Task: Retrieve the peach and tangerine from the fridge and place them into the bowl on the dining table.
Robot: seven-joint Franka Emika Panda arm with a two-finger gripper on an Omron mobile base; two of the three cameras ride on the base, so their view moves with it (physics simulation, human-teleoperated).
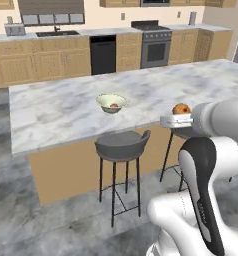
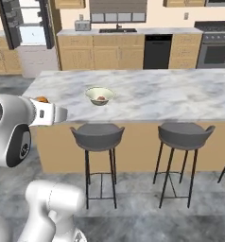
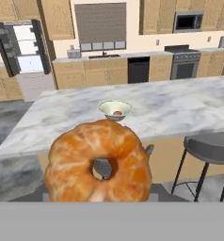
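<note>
While the dining table's tabletop [image 1: 66, 107] spreads ahead of me, the bowl [image 3: 115, 109] on it, peach [image 3: 117, 113] inside, lies straight beyond my end effector [image 1: 180, 116], which grips the tangerine [image 3: 99, 162].

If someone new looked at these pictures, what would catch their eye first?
Probably the tangerine, big and bright orange in the hand view, held in the gripper short of the dining table. Next, the bowl on the marble top with the reddish peach inside, and the fridge open at far left.
</note>
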